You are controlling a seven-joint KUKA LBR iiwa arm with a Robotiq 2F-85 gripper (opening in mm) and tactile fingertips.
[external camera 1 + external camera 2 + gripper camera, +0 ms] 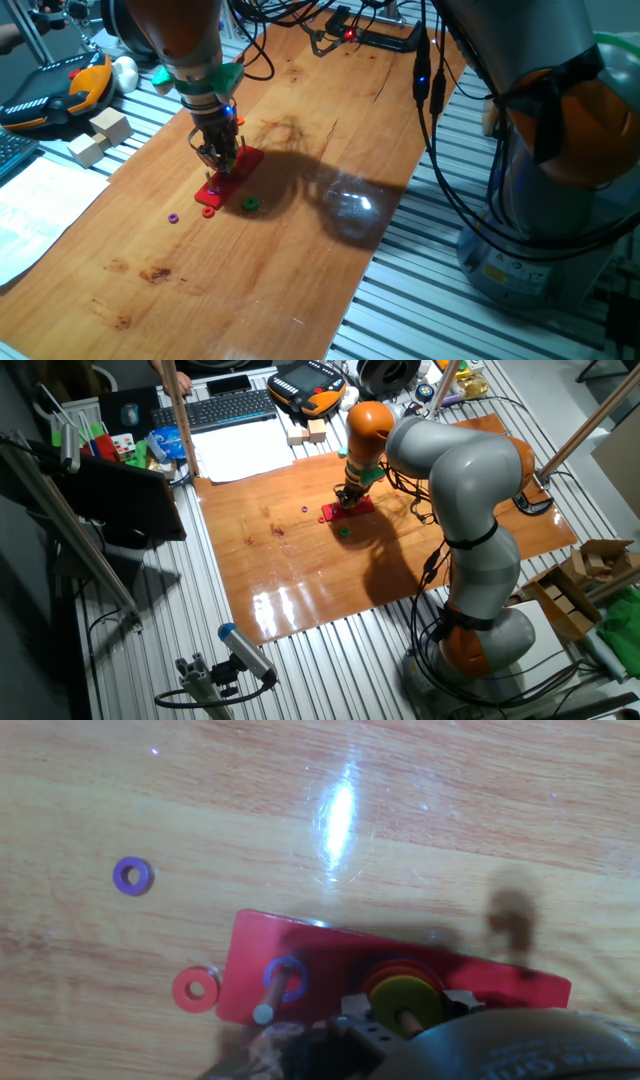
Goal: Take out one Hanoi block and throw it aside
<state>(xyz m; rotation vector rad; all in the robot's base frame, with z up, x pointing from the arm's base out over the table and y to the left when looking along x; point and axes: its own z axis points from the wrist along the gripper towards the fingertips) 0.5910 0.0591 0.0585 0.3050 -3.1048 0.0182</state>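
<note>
Arm (455, 480) reaches over the wooden board (300, 200), wrist pointing straight down at the red base (330, 970). Base lies flat near the board's middle, with pegs standing on it. Gripper (220, 160) sits low over the base, fingertips right at the peg area; its body fills the bottom edge of the hand view. Jaws are partly open, but can't tell whether they pinch anything: contact is not resolvable. Ring stack sits on one peg: yellow block (405, 1000) on top, threaded on the peg, orange and red rims showing under it, directly beneath the gripper. Next peg (268, 998) carries only a blue ring (285, 978) at its foot. Loose on the board: green ring (250, 203) just beside the base, red ring (195, 989) near the base's edge, purple ring (132, 876) farther off, well apart from the base.
</note>
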